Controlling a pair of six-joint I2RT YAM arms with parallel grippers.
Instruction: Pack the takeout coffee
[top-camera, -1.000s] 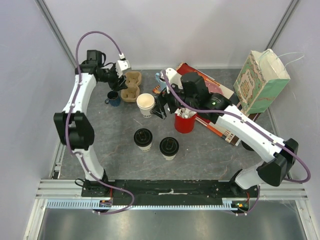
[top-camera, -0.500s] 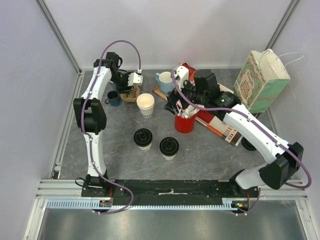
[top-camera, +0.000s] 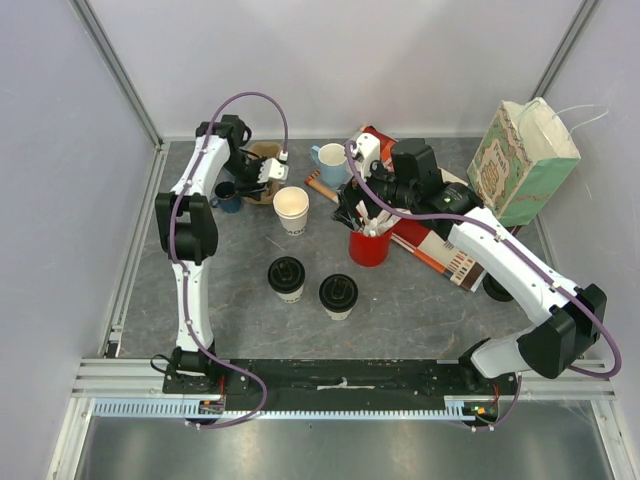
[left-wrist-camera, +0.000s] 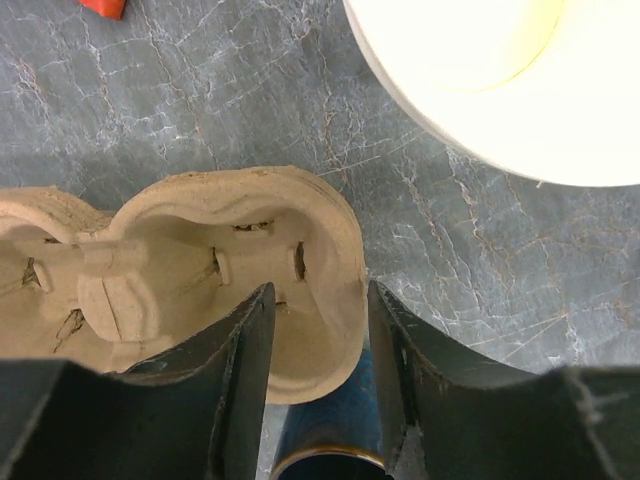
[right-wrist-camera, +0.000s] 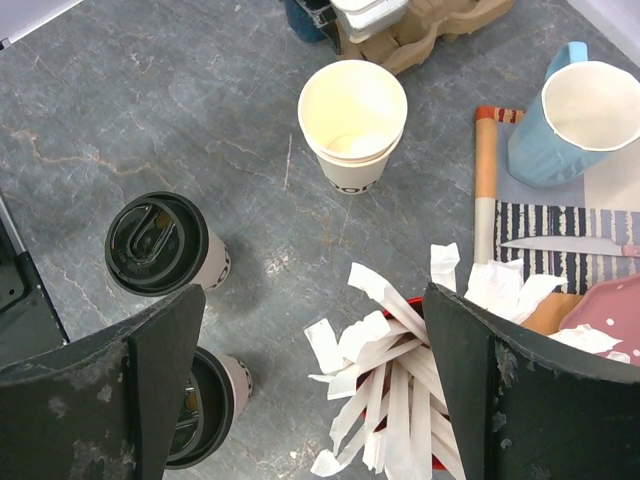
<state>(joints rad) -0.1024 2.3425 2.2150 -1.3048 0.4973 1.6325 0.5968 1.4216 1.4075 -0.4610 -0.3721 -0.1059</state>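
Moved since a second ago: left arm folded in, bringing the left pincer (left-wrist-camera: 320, 295) from above the carrier (left-wrist-camera: 180, 260) down onto it. The right pincer (right-wrist-camera: 315, 300) has drawn back from the open cup (right-wrist-camera: 352, 115) to above the red cup (top-camera: 370, 248). Cups unmoved.

- Left pincer: partly open, fingers astride the carrier's end wall, one over the pocket, one outside. The wall is not visibly clamped.
- Right pincer: wide, gripping nothing, hanging over the paper-wrapped sticks (right-wrist-camera: 385, 400) that stand in the red cup.
- Carrier: brown moulded pulp, lying at the far left of the desk (top-camera: 230, 300).
- Navy mug (top-camera: 225, 196): just beside the carrier, partly under the outer left finger.
- Open cup: cream paper, lidless, upright on the desk, near the carrier, between the two pincers.
- Lidded cups (top-camera: 286, 275) (top-camera: 338, 293): two, cream with black lids. They stand upright on the desk, side by side but apart, nearer the arm bases than the open cup.
- Blue mug (top-camera: 331, 160): far side, between the carrier and the right arm.
- Bag (top-camera: 520, 165): green patterned paper, upright, far right corner.
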